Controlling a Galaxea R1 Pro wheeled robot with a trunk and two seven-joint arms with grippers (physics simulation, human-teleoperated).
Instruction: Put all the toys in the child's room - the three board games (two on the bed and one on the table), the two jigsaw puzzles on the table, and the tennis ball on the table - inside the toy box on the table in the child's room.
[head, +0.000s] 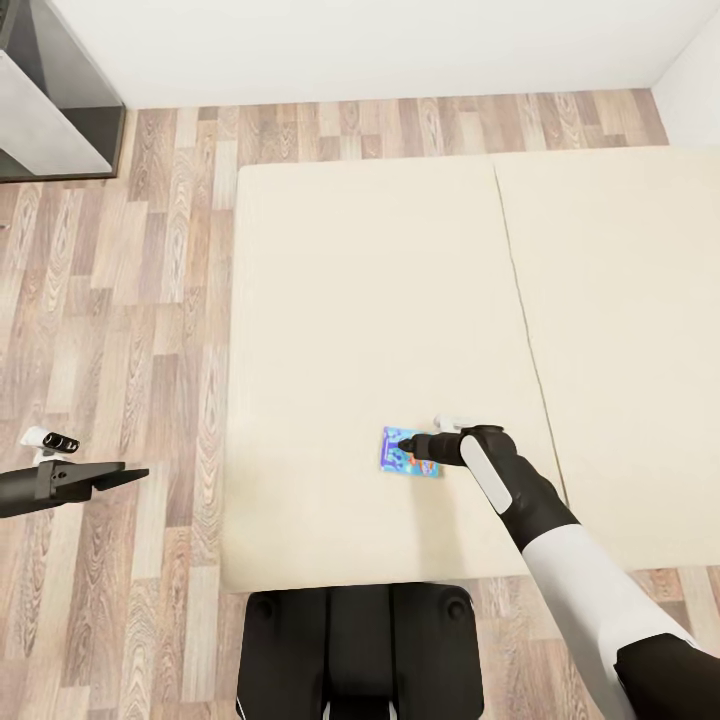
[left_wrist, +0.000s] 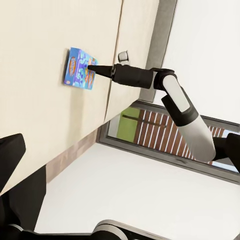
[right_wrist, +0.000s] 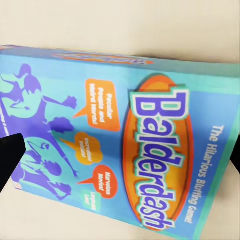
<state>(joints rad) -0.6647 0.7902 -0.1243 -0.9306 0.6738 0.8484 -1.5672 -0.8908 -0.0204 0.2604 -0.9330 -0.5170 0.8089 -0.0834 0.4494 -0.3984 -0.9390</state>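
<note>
We had the right gripper (head: 404, 440) over the blue board game (head: 398, 452) on the bed (head: 340, 300), grip state unclear; left gripper (head: 135, 474) over bare floor (head: 120, 300), also unclear.

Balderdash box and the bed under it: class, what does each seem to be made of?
Balderdash box: probably printed cardboard, slightly glossy; flat panels, sharp folded edges, colourful lettering. Bed: plain beige matte mattress, likely fabric-covered, though no weave shows; a seam divides it.
</note>
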